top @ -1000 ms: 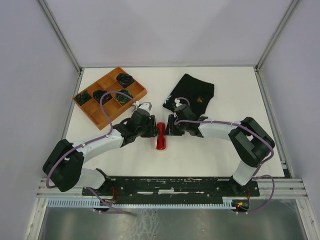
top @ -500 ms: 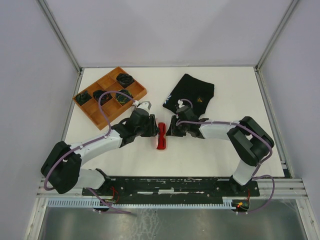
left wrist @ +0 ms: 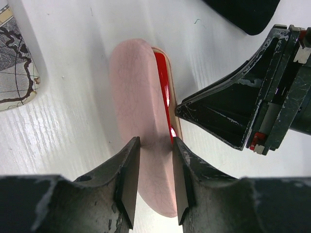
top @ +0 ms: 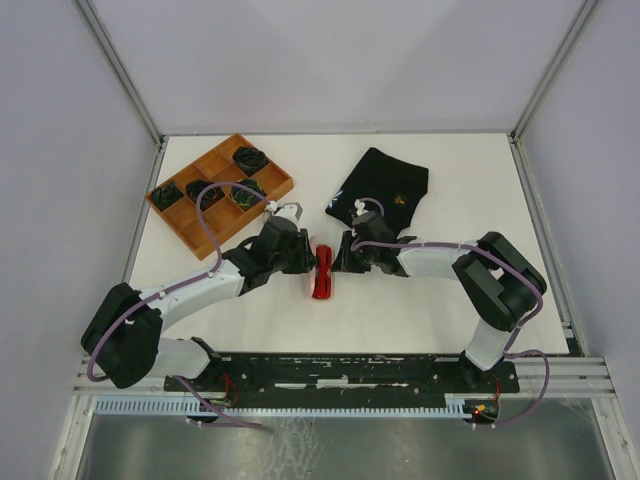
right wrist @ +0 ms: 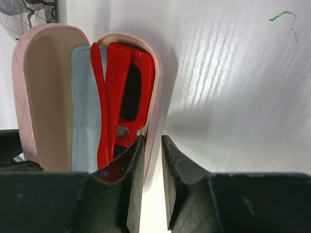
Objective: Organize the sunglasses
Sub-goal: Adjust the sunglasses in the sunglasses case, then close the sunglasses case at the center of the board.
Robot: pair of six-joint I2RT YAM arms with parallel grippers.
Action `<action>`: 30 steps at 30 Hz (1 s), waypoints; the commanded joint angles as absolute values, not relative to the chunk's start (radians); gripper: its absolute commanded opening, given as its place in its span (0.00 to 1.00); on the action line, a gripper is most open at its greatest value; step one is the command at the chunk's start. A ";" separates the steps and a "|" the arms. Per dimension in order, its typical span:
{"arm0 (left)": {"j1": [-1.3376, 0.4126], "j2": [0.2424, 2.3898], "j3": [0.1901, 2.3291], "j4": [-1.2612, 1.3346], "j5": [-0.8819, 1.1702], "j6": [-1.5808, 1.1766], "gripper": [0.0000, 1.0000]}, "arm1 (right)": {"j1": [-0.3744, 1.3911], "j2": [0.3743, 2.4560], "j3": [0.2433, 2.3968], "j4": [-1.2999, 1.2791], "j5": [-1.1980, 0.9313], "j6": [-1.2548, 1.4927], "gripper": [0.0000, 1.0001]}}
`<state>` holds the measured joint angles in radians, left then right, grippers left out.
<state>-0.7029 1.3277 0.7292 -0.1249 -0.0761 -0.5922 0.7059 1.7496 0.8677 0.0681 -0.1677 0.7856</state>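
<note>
The red sunglasses [right wrist: 119, 97] lie folded inside the open pink case [left wrist: 136, 121], right in the middle of the table [top: 400, 310]. The left gripper [left wrist: 155, 143] reaches in from 9 o'clock, and its two fingers are closing on the lid of the case. The right gripper [right wrist: 153, 141] reaches in from 3 o'clock. Its fingers are close together with the wall of the case between them, but we cannot tell if they pinch it.

We think the glasses are light, hard and shiny. They could slip, and the dark lenses could scratch. So we would hold the stiff case by its shell, not the glasses. The lid should swing shut with a soft push.

There is room on the table toward 6 o'clock. The wooden tray [top: 220, 190] sits at 10 o'clock and the black cloth [top: 385, 180] at 1 o'clock, both well apart from the case. The grey patterned case [left wrist: 14, 63] lies near the left gripper. The two grippers almost touch, so we must move slowly.
</note>
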 commanded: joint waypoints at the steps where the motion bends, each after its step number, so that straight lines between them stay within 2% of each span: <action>1: -0.706 1.315 0.725 -0.095 -0.080 -0.566 0.39 | 0.701 1.714 0.862 0.134 -0.159 0.796 0.31; 7: -0.706 1.312 0.724 -0.099 -0.078 -0.566 0.38 | 0.700 1.652 0.832 0.096 -0.079 0.782 0.34; 12: -0.706 1.308 0.725 -0.099 -0.077 -0.566 0.36 | 0.700 1.691 0.867 0.015 -0.055 0.767 0.25; 20: -0.705 1.310 0.727 -0.100 -0.074 -0.563 0.31 | 0.701 1.778 0.942 -0.023 -0.157 0.742 0.21; 30: -0.706 1.325 0.726 -0.093 -0.053 -0.559 0.32 | 0.698 1.817 0.954 0.054 -0.258 0.780 0.19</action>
